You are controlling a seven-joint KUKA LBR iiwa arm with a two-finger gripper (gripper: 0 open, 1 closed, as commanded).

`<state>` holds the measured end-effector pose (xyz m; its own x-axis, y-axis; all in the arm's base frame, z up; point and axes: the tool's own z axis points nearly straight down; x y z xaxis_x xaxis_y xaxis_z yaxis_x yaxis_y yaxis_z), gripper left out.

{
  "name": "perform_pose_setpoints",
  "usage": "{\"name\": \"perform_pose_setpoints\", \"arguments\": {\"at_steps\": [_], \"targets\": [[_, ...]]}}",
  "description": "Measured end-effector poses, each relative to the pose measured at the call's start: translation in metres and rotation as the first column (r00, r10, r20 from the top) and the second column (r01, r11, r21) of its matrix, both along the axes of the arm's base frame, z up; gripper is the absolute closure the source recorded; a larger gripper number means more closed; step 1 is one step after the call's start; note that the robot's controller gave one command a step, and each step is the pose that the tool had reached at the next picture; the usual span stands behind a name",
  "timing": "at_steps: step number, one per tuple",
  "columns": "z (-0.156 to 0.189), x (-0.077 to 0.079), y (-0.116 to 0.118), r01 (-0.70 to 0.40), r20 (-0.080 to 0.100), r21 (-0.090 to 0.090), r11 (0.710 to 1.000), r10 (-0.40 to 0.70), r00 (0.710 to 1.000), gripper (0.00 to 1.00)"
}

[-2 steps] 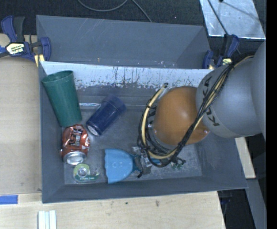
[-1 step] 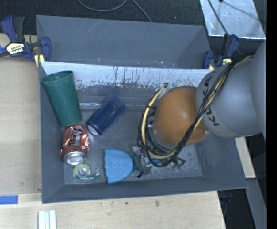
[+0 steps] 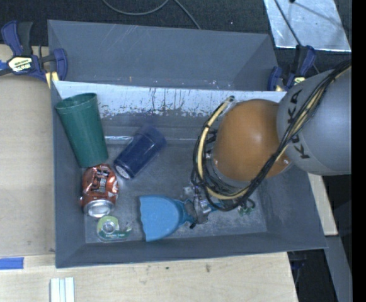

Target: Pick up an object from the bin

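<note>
Camera view: claw [image 3: 195,211] low near bin [image 3: 170,49] floor; spread or pressed together, cannot tell. Light-blue flat piece [image 3: 157,216] just left of it, crushed can [image 3: 98,187] farther left.

The orange cover [image 3: 249,145] and its cable loops [image 3: 205,150] hide the bin floor [image 3: 170,175] beneath them and most of the gripper [image 3: 195,211] — a dark tangle of metal pokes out at the cover's lower left. The right edge of the light blue flat piece [image 3: 157,216] runs under that tangle; contact or gap cannot be told. A small green thing [image 3: 245,209] by the cables, front right: half covered, too small to identify. Print on the crushed can [image 3: 98,187] unreadable. The clear-green item [image 3: 112,229], front left — kind unclear. The grey arm body [image 3: 324,128] is cut off at the view's right.
</note>
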<state>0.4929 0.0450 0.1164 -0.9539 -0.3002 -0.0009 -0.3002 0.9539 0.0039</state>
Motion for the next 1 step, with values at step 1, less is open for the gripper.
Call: {"name": "perform_pose_setpoints", "arguments": {"at_steps": [1], "targets": [[0.0689,0.0012,0.0024,-0.064,0.006,0.000,0.998,0.064,0.998,1.00]]}}
